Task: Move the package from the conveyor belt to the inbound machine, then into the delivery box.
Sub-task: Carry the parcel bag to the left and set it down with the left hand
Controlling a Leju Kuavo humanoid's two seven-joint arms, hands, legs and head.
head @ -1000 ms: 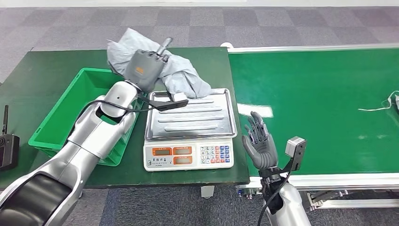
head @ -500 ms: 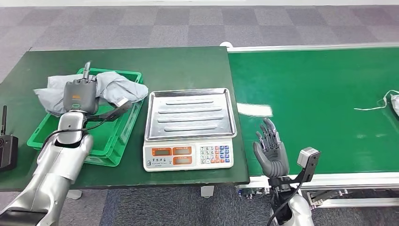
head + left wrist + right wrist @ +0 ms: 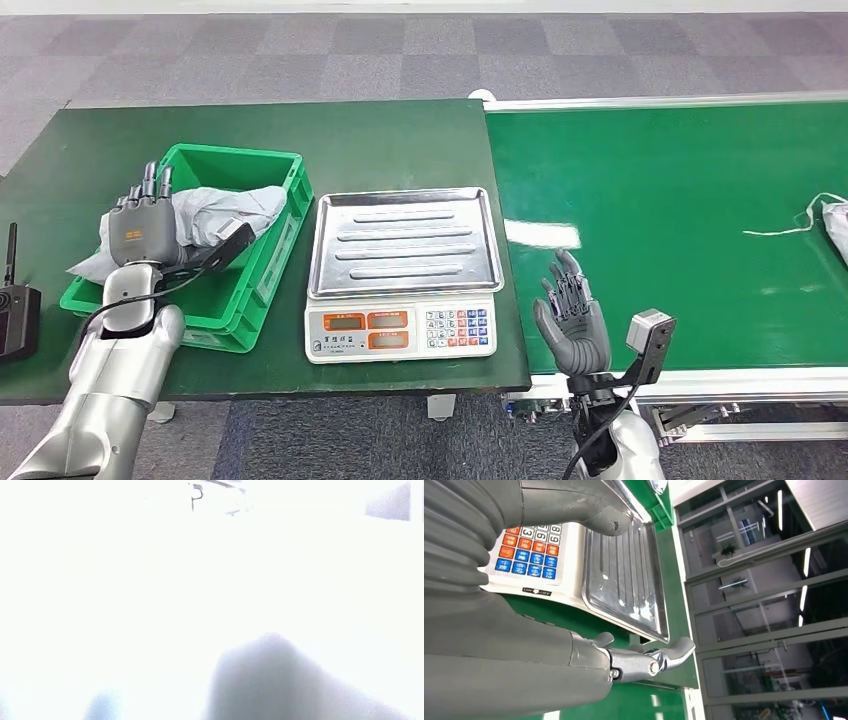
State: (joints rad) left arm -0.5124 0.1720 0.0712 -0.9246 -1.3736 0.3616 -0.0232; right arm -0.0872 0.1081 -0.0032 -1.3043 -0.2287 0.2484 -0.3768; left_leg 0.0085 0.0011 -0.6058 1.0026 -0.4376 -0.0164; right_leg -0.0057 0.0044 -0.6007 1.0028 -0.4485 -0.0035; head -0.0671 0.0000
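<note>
Grey package (image 3: 215, 212) now lying in the green box (image 3: 262, 262) — no longer gripped, left hand (image 3: 139, 226) above it with fingers straightened and empty, right hand (image 3: 570, 317) open beside the scale (image 3: 402, 270) — a little lower than before.

Crinkled grey plastic package (image 3: 215, 215) in a glossy green plastic crate (image 3: 262, 270); at 3 o'clock, a scale (image 3: 400, 290) with a shiny ribbed metal tray.
</note>
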